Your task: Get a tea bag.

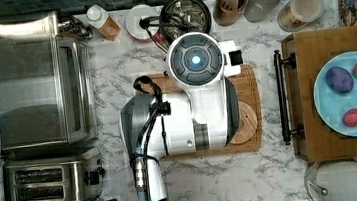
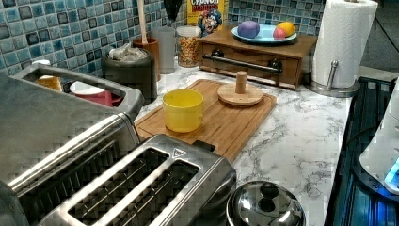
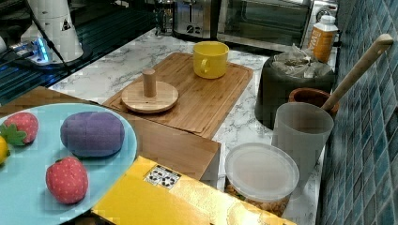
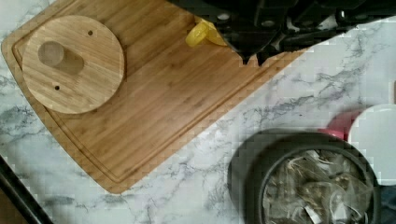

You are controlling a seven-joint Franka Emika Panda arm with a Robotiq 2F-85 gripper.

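Tea bags in pale paper wrappers fill the round dark canister (image 4: 312,184), which stands on the white marbled counter (image 4: 187,186) near its tiled back edge, just off the back edge of the rectangular bamboo cutting board (image 4: 154,107). You have the gripper (image 4: 254,58) over that board edge, its fingertips nearly together and holding nothing. On the board sit a yellow ceramic mug (image 3: 210,58) and a round wooden disc with an upright peg (image 3: 149,96). Beside the canister along the wall stands a terracotta pot with a wooden spoon (image 3: 313,97).
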